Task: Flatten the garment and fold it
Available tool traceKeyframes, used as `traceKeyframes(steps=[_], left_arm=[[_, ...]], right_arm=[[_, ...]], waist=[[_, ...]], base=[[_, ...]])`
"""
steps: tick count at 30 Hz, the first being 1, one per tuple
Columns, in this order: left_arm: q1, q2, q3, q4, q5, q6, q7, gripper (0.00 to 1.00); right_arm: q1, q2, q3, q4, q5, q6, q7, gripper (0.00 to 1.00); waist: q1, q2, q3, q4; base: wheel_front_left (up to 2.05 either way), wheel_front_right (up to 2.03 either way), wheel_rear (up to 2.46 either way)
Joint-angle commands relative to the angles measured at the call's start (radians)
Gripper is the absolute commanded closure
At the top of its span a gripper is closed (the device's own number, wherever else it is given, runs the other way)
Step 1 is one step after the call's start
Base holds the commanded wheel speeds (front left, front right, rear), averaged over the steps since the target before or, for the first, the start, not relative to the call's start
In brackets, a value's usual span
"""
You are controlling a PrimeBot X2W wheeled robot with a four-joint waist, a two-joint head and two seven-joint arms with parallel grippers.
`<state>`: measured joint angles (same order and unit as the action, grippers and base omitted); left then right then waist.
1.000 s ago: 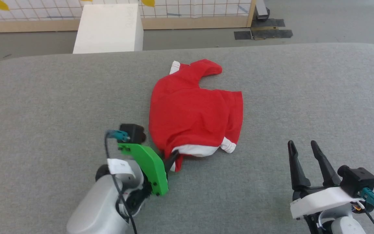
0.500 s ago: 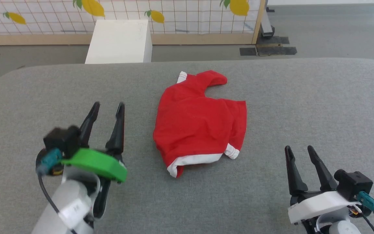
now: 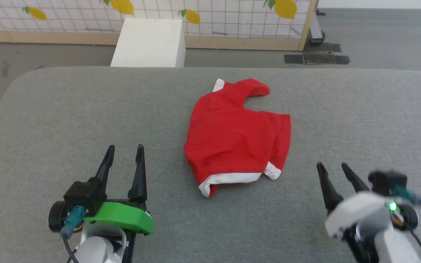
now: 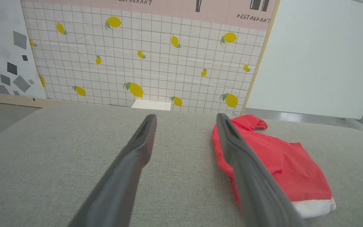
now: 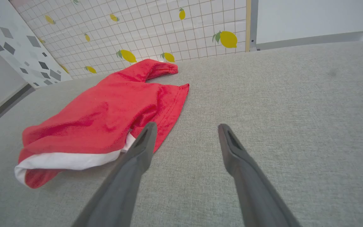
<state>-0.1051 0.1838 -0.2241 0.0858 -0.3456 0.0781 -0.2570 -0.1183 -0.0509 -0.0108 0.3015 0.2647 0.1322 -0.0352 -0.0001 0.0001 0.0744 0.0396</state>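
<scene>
Red garment (image 3: 236, 142) (rumpled) lies between left fingers (image 3: 138, 175) and right fingers (image 3: 326, 186), both spread.

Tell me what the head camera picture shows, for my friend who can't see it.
A crumpled red garment with white trim lies on a grey surface. The left pincer and right pincer, both open, flank it without touching.

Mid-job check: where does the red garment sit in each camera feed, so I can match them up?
Head view: garment at the centre, lying on the grey table.
Left wrist view: garment right of centre, running to the lower right.
Right wrist view: garment left of centre, white hem nearest.
Shared landmark: lemon-print panel beyond the table's far edge.
</scene>
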Motion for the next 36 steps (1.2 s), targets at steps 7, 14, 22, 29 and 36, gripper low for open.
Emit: traceKeyframes(steps=[7, 14, 22, 29, 36], left_arm=[[-0.005, -0.029, 0.034, -0.007, 0.037, -0.049, -0.005, 0.0], [-0.04, -0.058, 0.041, -0.007, 0.067, -0.073, -0.005, 0.0], [-0.05, -0.078, 0.07, 0.013, 0.083, -0.098, -0.005, 0.0], [-0.041, -0.086, 0.1, 0.019, 0.098, -0.114, -0.005, 0.0], [-0.024, -0.092, 0.113, 0.023, 0.11, -0.124, -0.005, 0.0]], right_arm=[[-0.268, 0.001, 0.029, 0.123, -0.098, -0.002, 0.45, 0.0], [-0.367, 0.001, 0.124, 0.231, -0.155, -0.002, 0.651, 0.0], [-0.351, 0.001, 0.178, 0.282, -0.121, -0.002, 0.623, 0.67], [-0.347, -0.01, 0.009, 0.207, -0.108, -0.002, 0.497, 1.0], [-0.215, -0.079, -0.281, 0.051, -0.182, -0.002, 0.549, 1.0]], waist=[[0.0001, -0.0001, 0.057, 0.041], [0.0001, -0.0001, 0.117, 0.095], [0.0001, -0.0001, 0.131, 0.103], [0.0001, -0.0001, 0.107, 0.063], [0.0001, -0.0001, 0.082, 0.037]], base=[[0.0, 0.0, 0.0], [0.0, 0.0, 0.0], [0.0, 0.0, 0.0], [0.0, 0.0, 0.0], [0.0, 0.0, 0.0]])
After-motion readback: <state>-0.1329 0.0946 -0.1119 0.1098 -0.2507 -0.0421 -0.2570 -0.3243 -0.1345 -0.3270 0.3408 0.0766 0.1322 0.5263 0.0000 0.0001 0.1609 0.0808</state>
